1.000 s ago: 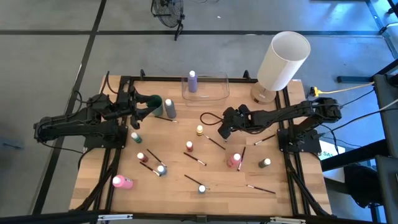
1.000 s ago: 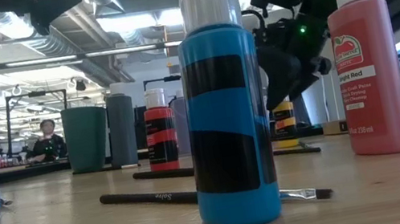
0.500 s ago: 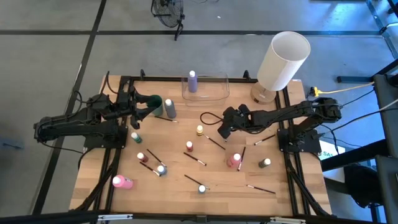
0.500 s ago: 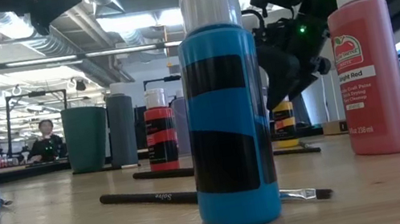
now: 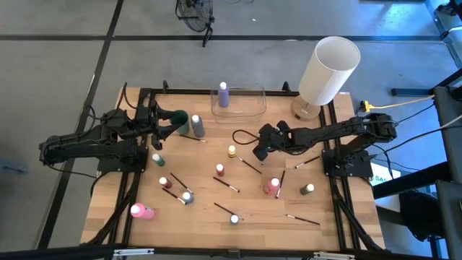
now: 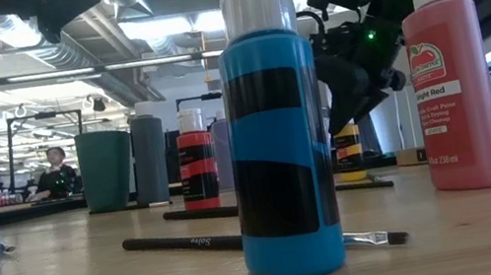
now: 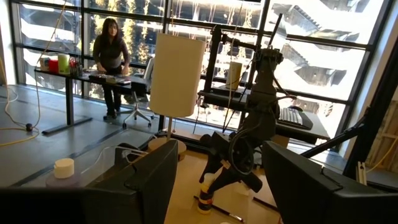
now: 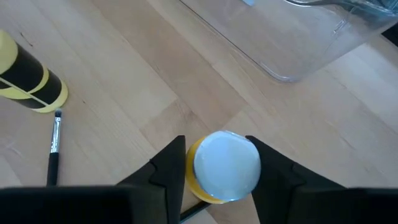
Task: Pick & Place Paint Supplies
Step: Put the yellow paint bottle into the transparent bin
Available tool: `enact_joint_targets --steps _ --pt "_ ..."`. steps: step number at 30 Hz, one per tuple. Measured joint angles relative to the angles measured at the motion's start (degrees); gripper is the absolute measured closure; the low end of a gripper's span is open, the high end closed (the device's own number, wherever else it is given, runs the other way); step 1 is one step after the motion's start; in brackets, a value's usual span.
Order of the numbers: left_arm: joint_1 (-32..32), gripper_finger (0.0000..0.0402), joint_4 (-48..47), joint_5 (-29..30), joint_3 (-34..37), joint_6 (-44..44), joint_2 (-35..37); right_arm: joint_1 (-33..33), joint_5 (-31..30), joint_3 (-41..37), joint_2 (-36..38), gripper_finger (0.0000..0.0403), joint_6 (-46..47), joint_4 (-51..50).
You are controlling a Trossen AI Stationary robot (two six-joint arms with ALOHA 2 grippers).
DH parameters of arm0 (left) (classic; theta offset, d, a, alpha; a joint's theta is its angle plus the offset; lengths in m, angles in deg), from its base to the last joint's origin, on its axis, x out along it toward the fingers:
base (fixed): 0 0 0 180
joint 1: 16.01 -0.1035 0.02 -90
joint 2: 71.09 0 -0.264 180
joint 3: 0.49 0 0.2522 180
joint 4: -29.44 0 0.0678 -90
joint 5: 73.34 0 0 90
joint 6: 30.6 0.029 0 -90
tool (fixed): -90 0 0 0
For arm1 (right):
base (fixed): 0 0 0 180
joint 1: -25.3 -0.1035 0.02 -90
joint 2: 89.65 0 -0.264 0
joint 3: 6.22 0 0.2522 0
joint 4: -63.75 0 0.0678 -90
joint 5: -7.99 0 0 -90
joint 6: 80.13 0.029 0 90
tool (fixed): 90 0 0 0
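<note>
Small paint bottles and thin dark brushes lie scattered over the wooden table. My right gripper slants down near the table's middle, its fingers closed around a yellow bottle with a white cap. The gripper hides that bottle in the high view. A second yellow-and-black bottle stands beside a brush. My left gripper hangs open and level at the far left, above a dark green cup and a grey bottle. Nothing is between its fingers. My right gripper pinches the yellow bottle between its two fingers at the top, one finger at the yellow shoulder and the other against the white cap's far side. The fingers slant down from the table's right side. The bottle stands upright on the table.
A clear plastic container at the far edge holds a lilac bottle. A large white cylinder stands at the far right. Pink, red and blue bottles and loose brushes fill the near half.
Both arms have stayed in place. In the low view my right gripper's fingers have drawn closer together around the yellow bottle. No bottle or brush has moved.
</note>
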Motion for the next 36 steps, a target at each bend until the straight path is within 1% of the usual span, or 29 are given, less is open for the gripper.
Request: enact_joint_targets --steps 5,11,17,36 --pt "0.0 0.0173 0.0 0.0 0.0 -0.3 0.0 0.0 0.2 0.0 0.0 0.0264 0.0 0.0" --pt "0.0 0.0171 -0.4 1.0 0.0 -5.8 0.0 0.0 0.4 0.0 0.0 0.0264 0.0 0.0" --pt "0.0 0.0173 0.5 3.9 0.0 -2.7 0.0 0.0 0.4 0.0 0.1 0.0265 0.0 0.0" --pt "0.0 0.0173 -1.9 3.9 0.0 -3.0 0.0 0.0 0.4 0.0 0.1 0.0265 -0.6 0.0"
